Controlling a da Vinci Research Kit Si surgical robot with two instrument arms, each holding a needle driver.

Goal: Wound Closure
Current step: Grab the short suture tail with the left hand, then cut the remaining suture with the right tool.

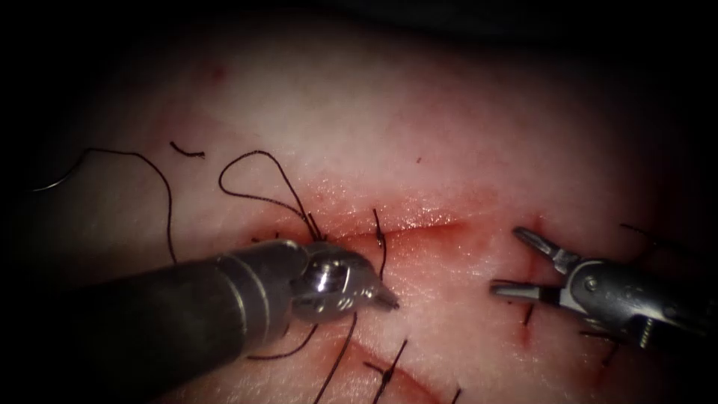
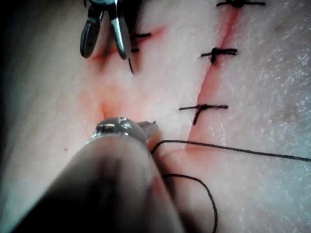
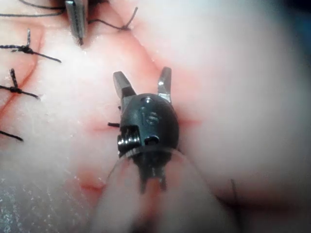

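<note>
The cut [image 1: 430, 227] runs across the tissue [image 1: 449, 135] with one tied stitch [image 1: 381, 241] over it. My left tool [image 1: 387, 299] lies just below the cut's left part with its jaws shut, and no thread shows between the tips [image 2: 148, 127]. Dark thread [image 1: 258, 196] loops on the tissue above this tool and passes under its wrist [image 2: 233, 149]. A long strand [image 1: 161, 187] runs far left to a thin pale curve [image 1: 48, 185] that looks like the needle, lying free on the surface. My right tool [image 1: 507, 260] hovers right of the cut's end, jaws open and holding nothing [image 3: 142, 82].
A second cut [image 1: 404, 378] lower down carries tied stitches [image 1: 389, 370], seen as a row of knots [image 2: 214, 52]. More stitch ends [image 1: 528, 314] lie under the right tool. A short cut piece of thread [image 1: 187, 152] rests at upper left. Red fluid stains the cut's edges.
</note>
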